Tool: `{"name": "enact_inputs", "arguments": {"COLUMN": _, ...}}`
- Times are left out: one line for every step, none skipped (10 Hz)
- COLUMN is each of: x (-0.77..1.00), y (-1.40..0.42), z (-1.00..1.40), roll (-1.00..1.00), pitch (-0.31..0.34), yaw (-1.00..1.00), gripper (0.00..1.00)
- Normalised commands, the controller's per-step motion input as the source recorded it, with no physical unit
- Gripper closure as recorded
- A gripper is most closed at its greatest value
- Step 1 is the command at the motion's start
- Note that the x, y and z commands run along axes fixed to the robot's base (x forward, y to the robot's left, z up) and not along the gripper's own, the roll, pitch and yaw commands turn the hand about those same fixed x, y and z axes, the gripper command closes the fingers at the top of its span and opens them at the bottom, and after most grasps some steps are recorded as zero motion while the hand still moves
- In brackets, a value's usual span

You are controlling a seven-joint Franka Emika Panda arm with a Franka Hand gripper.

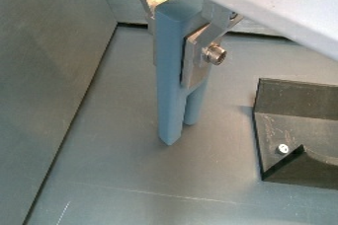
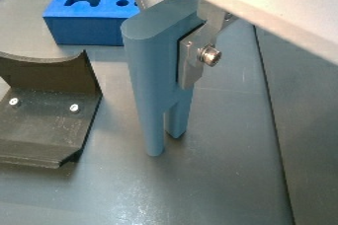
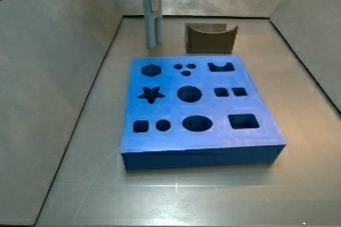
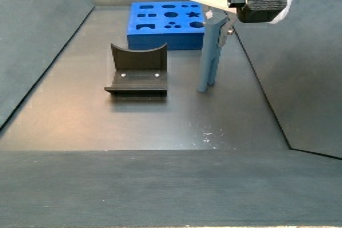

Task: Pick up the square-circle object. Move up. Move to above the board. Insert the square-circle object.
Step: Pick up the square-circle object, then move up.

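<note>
The square-circle object [image 1: 172, 81] is a tall grey-blue post standing upright, its two prongs pointing down at the grey floor. Whether the prong tips touch the floor I cannot tell. My gripper [image 1: 179, 32] is shut on its upper part, one silver finger plate [image 1: 201, 53] pressed flat against its side. In the other wrist view the post [image 2: 152, 81] hangs from the gripper [image 2: 172, 32] the same way. The blue board [image 3: 200, 141] lies flat in front, with the post [image 3: 154, 22] behind its far left corner. From the side, the post [image 4: 210, 57] stands right of the board [image 4: 154, 40].
The dark fixture [image 3: 209, 39] stands beside the post, behind the board, and shows close by in both wrist views [image 1: 297, 130] [image 2: 46, 111]. Grey walls [image 3: 80, 62] slope up round the floor on the sides.
</note>
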Motion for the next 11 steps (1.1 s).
{"name": "enact_inputs", "arguments": {"x": 0.0, "y": 0.0, "z": 0.0, "roll": 0.0, "pitch": 0.0, "yaw": 0.0, "gripper": 1.0}}
{"name": "enact_inputs", "arguments": {"x": 0.0, "y": 0.0, "z": 0.0, "roll": 0.0, "pitch": 0.0, "yaw": 0.0, "gripper": 1.0}}
{"name": "enact_inputs", "arguments": {"x": 0.0, "y": 0.0, "z": 0.0, "roll": 0.0, "pitch": 0.0, "yaw": 0.0, "gripper": 1.0}}
{"name": "enact_inputs", "arguments": {"x": 0.0, "y": 0.0, "z": 0.0, "roll": 0.0, "pitch": 0.0, "yaw": 0.0, "gripper": 1.0}}
{"name": "enact_inputs", "arguments": {"x": 0.0, "y": 0.0, "z": 0.0, "roll": 0.0, "pitch": 0.0, "yaw": 0.0, "gripper": 1.0}}
{"name": "enact_inputs", "arguments": {"x": 0.0, "y": 0.0, "z": 0.0, "roll": 0.0, "pitch": 0.0, "yaw": 0.0, "gripper": 1.0}}
{"name": "enact_inputs", "arguments": {"x": 0.0, "y": 0.0, "z": 0.0, "roll": 0.0, "pitch": 0.0, "yaw": 0.0, "gripper": 1.0}}
{"name": "enact_inputs", "arguments": {"x": 0.0, "y": 0.0, "z": 0.0, "roll": 0.0, "pitch": 0.0, "yaw": 0.0, "gripper": 1.0}}
{"name": "enact_inputs", "arguments": {"x": 0.0, "y": 0.0, "z": 0.0, "roll": 0.0, "pitch": 0.0, "yaw": 0.0, "gripper": 1.0}}
{"name": "enact_inputs", "arguments": {"x": 0.0, "y": 0.0, "z": 0.83, "roll": 0.0, "pitch": 0.0, "yaw": 0.0, "gripper": 1.0}}
{"name": "enact_inputs", "arguments": {"x": -0.03, "y": 0.01, "z": 0.74, "roll": 0.0, "pitch": 0.024, "yaw": -0.03, "gripper": 1.0}}
